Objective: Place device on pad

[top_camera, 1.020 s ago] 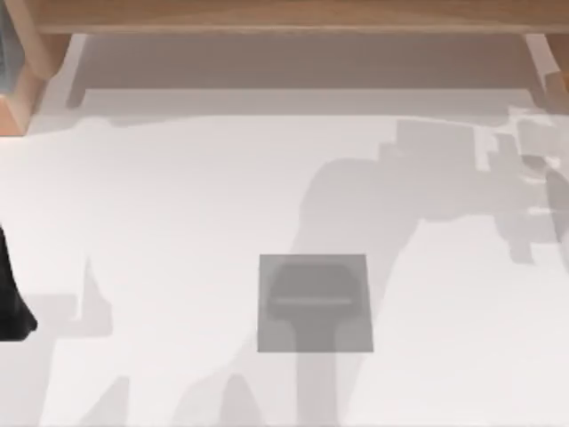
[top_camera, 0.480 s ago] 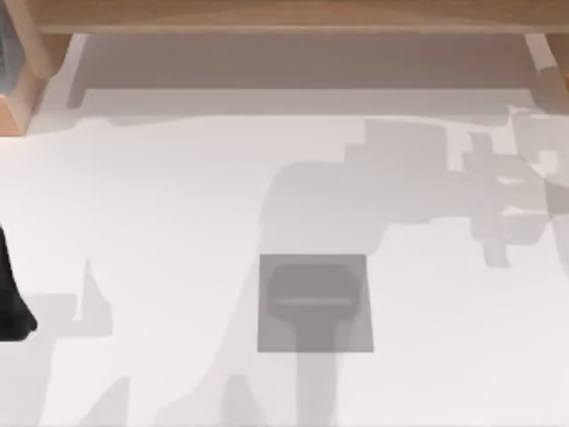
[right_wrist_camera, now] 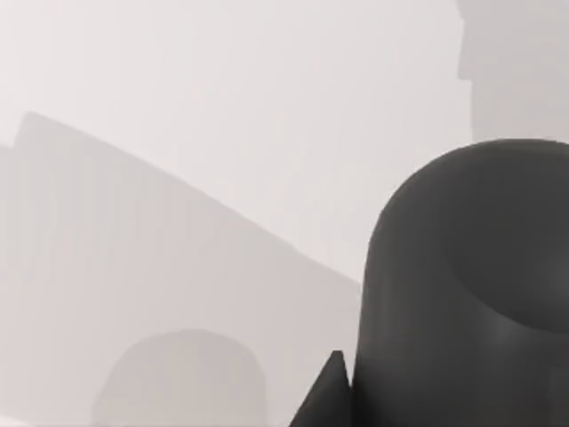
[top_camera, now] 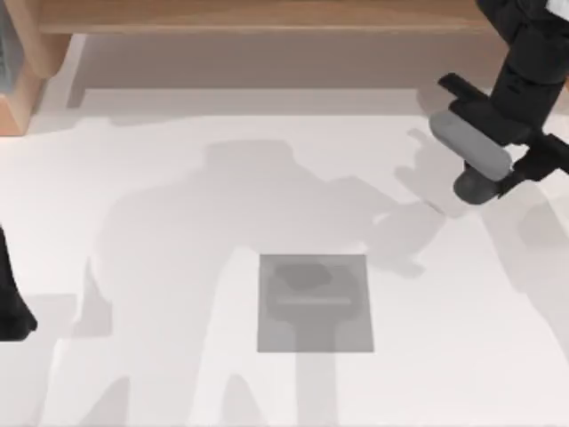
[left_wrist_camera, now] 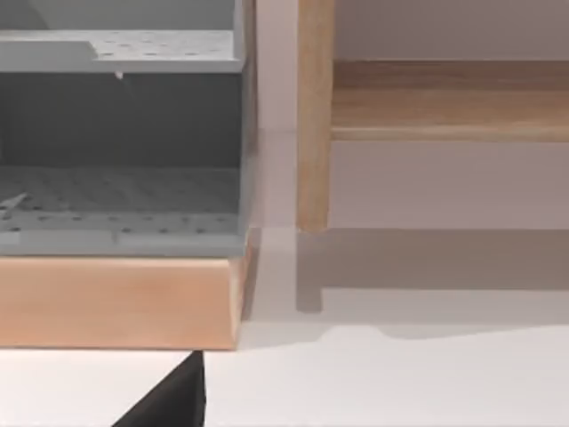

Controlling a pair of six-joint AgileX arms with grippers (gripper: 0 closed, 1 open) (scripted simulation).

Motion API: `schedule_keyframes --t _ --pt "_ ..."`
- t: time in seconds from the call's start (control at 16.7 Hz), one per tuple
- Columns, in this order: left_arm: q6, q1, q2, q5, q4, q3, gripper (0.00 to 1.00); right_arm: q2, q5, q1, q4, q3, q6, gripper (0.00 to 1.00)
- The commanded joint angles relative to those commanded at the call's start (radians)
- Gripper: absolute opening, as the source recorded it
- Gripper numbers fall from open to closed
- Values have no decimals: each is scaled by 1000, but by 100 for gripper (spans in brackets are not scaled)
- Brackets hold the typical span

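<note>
Right end effector (top_camera: 487, 153) grips the device (top_camera: 471, 147) above the surface's (top_camera: 178, 222) far right, carrying it toward the pad (top_camera: 316, 302)

The black right gripper (top_camera: 498, 133) runs off the top view's upper right edge; its finger contact with the dark, rounded device (top_camera: 471, 147) is unclear.

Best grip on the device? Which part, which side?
Mid-length, across the narrow width, from above: the device is a dark, rounded, cylinder-like body, so its long sides likely seat best. Right gripper seems to hold it so, far right; left arm parked at left edge.
</note>
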Motion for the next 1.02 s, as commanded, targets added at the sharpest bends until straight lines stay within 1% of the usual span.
schedule_keyframes --t 0.12,0.24,0.42,0.54,0.66,0.84,1.02 --pt "0 0 0 0 0 0 100 -10 -17 128 28 -44 -145 0" --pt "0 0 0 0 0 0 100 -18 -23 246 51 -78 -259 0" --pt "0 0 0 0 0 0 100 -26 -7 396 74 -99 -368 0" --pt "0 0 0 0 0 0 100 -27 18 467 81 -93 -407 0" --pt "0 0 0 0 0 0 100 -26 47 509 83 -76 -416 0" --pt "0 0 0 0 0 0 100 -31 77 520 88 -60 -390 0" --pt "0 0 0 0 0 0 100 -31 78 520 88 -59 -389 0"
